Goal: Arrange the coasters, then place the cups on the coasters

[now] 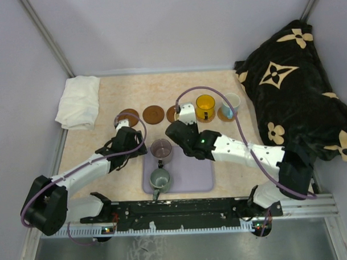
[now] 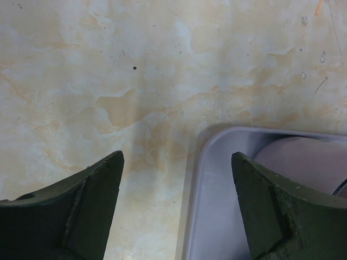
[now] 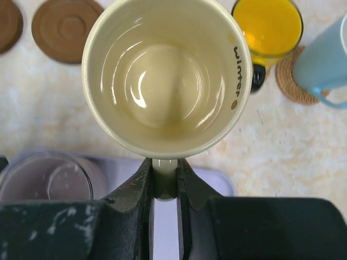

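My right gripper (image 3: 165,181) is shut on the handle of the cream cup (image 3: 165,76), which it holds upright by a brown coaster (image 1: 172,114). The orange-yellow cup (image 1: 205,105) and the light blue cup (image 1: 230,102) each stand on a coaster. Two bare coasters (image 1: 153,114) (image 1: 127,117) lie to the left. The purple-grey cup (image 1: 161,149) and the grey-green cup (image 1: 160,179) stand on the lavender tray (image 1: 189,178). My left gripper (image 2: 177,157) is open and empty over the tray's far-left corner (image 2: 217,206), next to the purple-grey cup (image 2: 309,162).
A folded white cloth (image 1: 79,102) lies at the far left of the table. A black cushion with tan flower prints (image 1: 294,86) fills the right side. A purple cable (image 1: 218,94) loops from the right arm over the cups.
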`<state>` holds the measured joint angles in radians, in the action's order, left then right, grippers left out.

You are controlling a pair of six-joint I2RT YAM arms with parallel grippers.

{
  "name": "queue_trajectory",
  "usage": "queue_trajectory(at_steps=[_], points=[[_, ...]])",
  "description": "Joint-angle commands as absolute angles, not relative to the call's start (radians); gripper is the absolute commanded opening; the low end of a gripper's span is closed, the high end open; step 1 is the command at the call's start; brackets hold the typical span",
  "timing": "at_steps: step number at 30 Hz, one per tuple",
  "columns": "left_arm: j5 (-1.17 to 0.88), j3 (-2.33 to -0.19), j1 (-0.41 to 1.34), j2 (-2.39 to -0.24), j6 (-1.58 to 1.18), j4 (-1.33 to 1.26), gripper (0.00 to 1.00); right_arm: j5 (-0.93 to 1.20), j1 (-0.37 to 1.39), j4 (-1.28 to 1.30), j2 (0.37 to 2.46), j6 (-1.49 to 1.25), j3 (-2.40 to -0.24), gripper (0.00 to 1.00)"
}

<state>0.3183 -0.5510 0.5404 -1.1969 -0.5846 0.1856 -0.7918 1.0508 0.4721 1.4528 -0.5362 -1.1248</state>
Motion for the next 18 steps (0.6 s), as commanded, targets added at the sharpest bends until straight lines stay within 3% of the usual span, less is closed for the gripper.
queue_trajectory(at_steps=[1, 9, 18], points=[[0.335, -0.582, 0.532, -1.218, -0.579, 0.156, 0.87, -0.822, 0.988, 0.280, 1.541, -0.422, -1.292, 0.00], [0.389, -0.593, 0.532, -1.236, -0.599, 0.178, 0.88, -0.816, 0.931, 0.234, 1.803, -0.356, -1.501, 0.00], [0.481, -0.591, 0.516, -1.173, -0.614, 0.216, 0.90, -0.708, 0.819, 0.323, 1.936, -0.423, -1.658, 0.00]])
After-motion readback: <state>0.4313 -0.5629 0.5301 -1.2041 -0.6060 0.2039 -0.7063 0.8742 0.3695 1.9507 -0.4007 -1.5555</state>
